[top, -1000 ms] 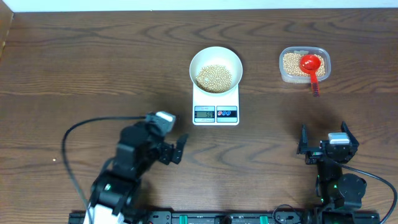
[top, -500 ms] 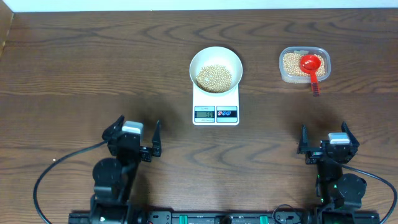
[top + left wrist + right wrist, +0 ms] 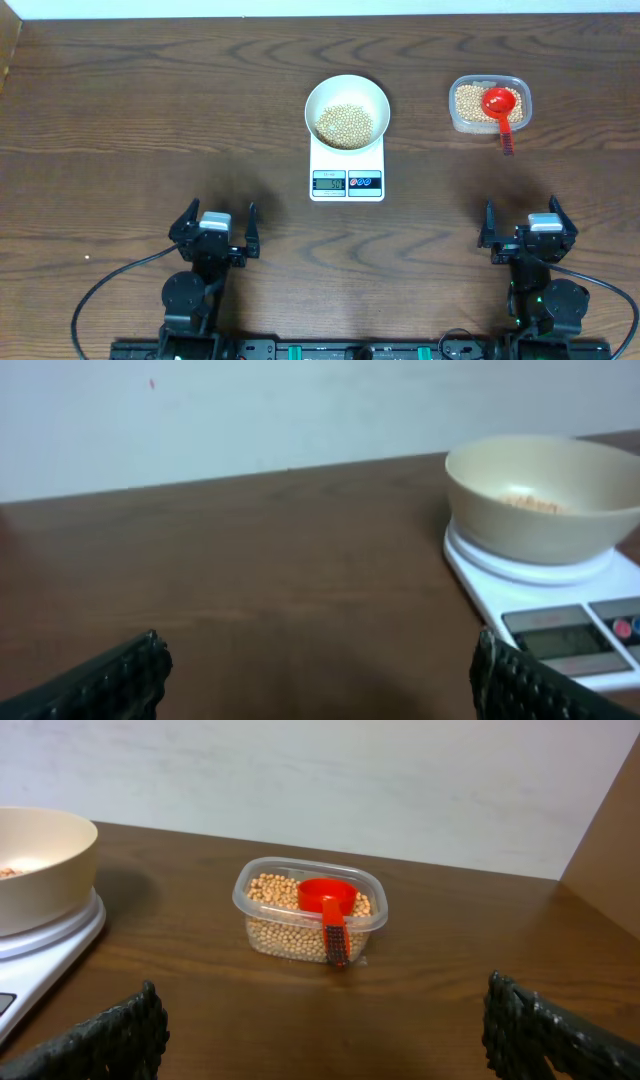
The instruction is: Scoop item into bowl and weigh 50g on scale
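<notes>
The white bowl (image 3: 347, 108) stands on the white scale (image 3: 347, 172) at the table's centre, with a heap of beige beans (image 3: 345, 124) in it. In the left wrist view the bowl (image 3: 545, 495) and scale (image 3: 560, 600) lie at the right. More beans (image 3: 472, 102) fill a clear tub (image 3: 489, 104), where a red scoop (image 3: 500, 105) rests. My left gripper (image 3: 214, 229) sits open near the front left, empty. My right gripper (image 3: 523, 224) sits open near the front right, empty, facing the tub (image 3: 310, 910) and the scoop (image 3: 328, 908).
A black cable (image 3: 110, 285) loops from the left arm over the front left of the table. A light wall (image 3: 320, 780) rises behind the table's far edge. A brown panel (image 3: 605, 840) stands at the far right in the right wrist view.
The left arm has swung back from a tilted pose near the scale to the front left and now points straight ahead. The right arm, bowl and scoop have not moved.
</notes>
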